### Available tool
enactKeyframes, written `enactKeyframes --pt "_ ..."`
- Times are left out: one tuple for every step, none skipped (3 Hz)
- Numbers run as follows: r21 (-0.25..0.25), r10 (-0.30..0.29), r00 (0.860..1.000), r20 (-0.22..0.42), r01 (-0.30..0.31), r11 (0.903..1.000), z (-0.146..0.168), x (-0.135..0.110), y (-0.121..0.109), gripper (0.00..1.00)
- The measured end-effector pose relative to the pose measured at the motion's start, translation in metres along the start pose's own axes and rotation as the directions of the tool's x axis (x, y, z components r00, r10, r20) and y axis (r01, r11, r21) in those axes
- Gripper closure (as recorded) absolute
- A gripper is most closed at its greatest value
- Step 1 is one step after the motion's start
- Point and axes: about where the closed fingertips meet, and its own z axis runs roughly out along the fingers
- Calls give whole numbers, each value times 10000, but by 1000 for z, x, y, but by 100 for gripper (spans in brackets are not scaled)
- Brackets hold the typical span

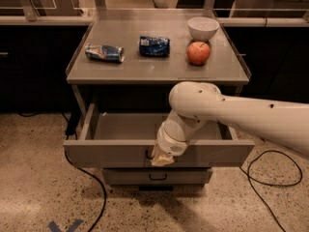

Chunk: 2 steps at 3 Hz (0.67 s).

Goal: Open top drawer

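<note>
In the lower middle of the frame the top drawer (106, 153) is standing pulled out beneath the table (145, 70), its inside showing. The gripper (162, 159) is hanging at the middle of its front; its grip cannot be told. One narrower drawer (128, 176) is showing below. Up top are lying one can (104, 52), one packet (154, 46), one bowl (203, 28) and one apple (199, 52).

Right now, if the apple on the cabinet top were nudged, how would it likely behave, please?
The apple looks round, so it would probably roll rather than slide; the bowl close behind might stop it. Its skin looks smooth, so possibly slippery to grip. The gripper sits at the middle of the open top drawer's front.
</note>
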Motion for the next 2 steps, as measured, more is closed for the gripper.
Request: enactKeyframes --pt "-79 23 10000 -20 -24 10000 3 1 2 100" --pt "-116 46 10000 -25 -46 9999 2 1 4 100"
